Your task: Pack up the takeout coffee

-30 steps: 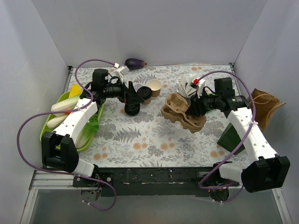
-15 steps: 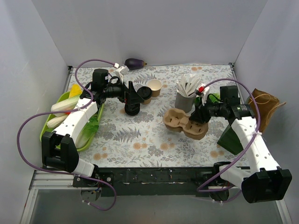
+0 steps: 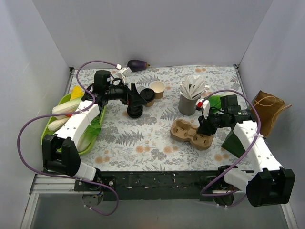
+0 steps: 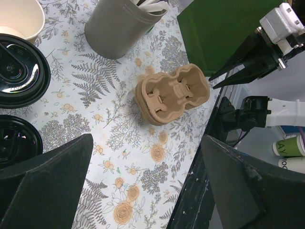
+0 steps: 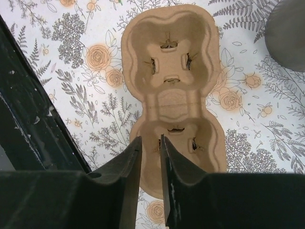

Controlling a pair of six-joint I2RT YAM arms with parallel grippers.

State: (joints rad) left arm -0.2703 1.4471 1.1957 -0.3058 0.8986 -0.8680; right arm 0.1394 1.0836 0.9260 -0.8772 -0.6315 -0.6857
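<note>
The takeout coffee (image 3: 147,95), a tan cup under a black lid (image 4: 19,71), stands at the back of the table beside a lidless tan cup (image 3: 157,88). My left gripper (image 3: 135,99) hovers just left of the coffee, wide open and empty (image 4: 147,143). A stack of loose black lids (image 3: 135,112) lies under it. My right gripper (image 3: 206,130) is slightly open and empty just above a brown pulp cup carrier (image 3: 192,133). The carrier (image 5: 174,86) rests flat on the cloth with both wells empty.
A grey holder of white utensils (image 3: 188,102) stands behind the carrier. The green bag (image 3: 236,141) lies at the right by my right arm, with a brown paper bag (image 3: 269,107) beyond it. A green tray of vegetables (image 3: 71,121) is at the left and an eggplant (image 3: 138,64) at the back.
My right gripper has brought the carrier down from a tilted, lifted pose and toward the front, so it now lies flat on the table. Its jaws have narrowed. The left arm has not moved.
</note>
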